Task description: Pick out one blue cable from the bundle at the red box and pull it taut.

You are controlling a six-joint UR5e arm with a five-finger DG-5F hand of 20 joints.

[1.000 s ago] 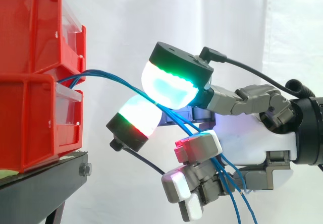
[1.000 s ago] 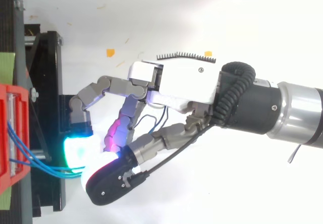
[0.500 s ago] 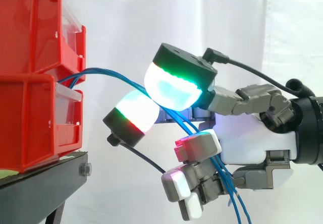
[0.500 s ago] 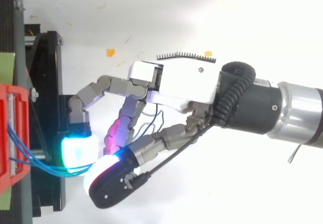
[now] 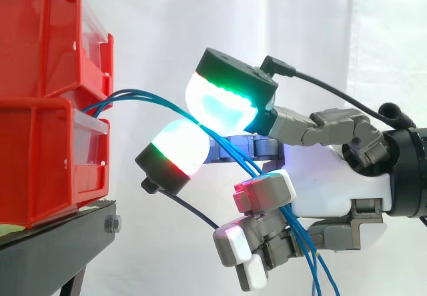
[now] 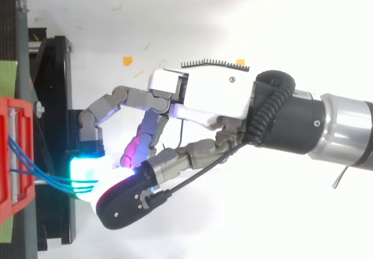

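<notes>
Where red bins point(image 5: 40, 143) top the black stand point(image 5: 47, 244), a white curtain point(image 5: 160, 23) hangs behind.

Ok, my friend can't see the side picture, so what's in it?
A robot hand reaches in from the right and pinches blue cables between glowing fingertips. The cables come from stacked red bins on a black stand at the left and trail down past the palm.

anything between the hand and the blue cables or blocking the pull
Nothing visible. The blue cables sit pinched between the hand's pads, several together, and no object blocks the pull from the red bin.
</notes>
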